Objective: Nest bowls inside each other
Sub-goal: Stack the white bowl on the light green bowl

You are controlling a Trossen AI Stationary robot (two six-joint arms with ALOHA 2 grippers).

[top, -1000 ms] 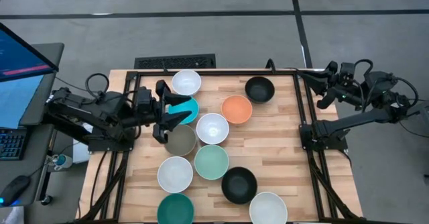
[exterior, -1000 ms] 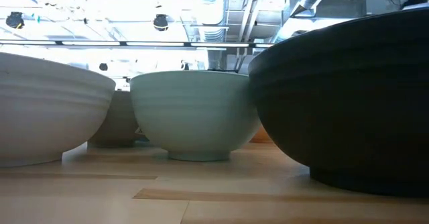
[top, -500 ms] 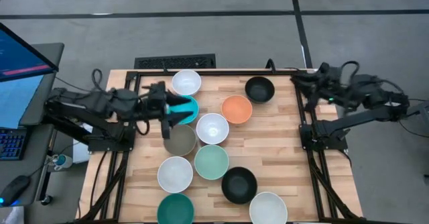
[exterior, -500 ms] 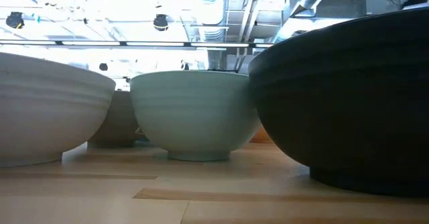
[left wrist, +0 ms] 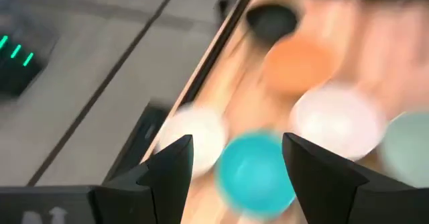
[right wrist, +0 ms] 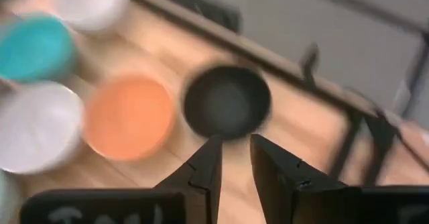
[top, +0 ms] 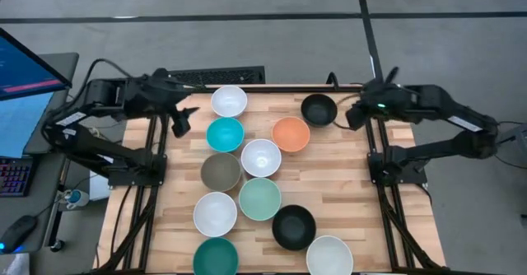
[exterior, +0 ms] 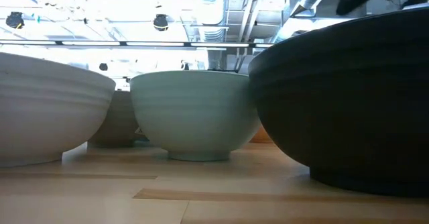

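Note:
Eleven bowls stand upright on the wooden table, each on its base and none inside another. In the high view these are a white bowl (top: 229, 100), turquoise (top: 225, 133), orange (top: 291, 133) and black (top: 319, 109) at the far side. White (top: 261, 157), grey-taupe (top: 221, 171), mint (top: 259, 198) and white (top: 215, 213) stand mid-table. Black (top: 294, 226), dark teal (top: 215, 257) and white (top: 329, 256) stand near. My left gripper (top: 179, 120) (left wrist: 238, 142) hovers open, left of the turquoise bowl (left wrist: 255, 174). My right gripper (top: 354, 114) (right wrist: 236, 142) hovers just right of the far black bowl (right wrist: 228, 102), fingers narrowly apart.
A black frame rail (top: 263, 87) runs along the table's far edge, with arm mounts at the left and right edges. Bare wood (top: 346, 184) lies on the table's right half. In the low view the mint bowl (exterior: 194, 113) and the near black bowl (exterior: 348, 96) fill the foreground.
My left gripper has drawn back from over the turquoise and grey-taupe bowls toward the table's far left corner, leaving the turquoise bowl where it stood. My right arm has swung in from beyond the right edge toward the far black bowl.

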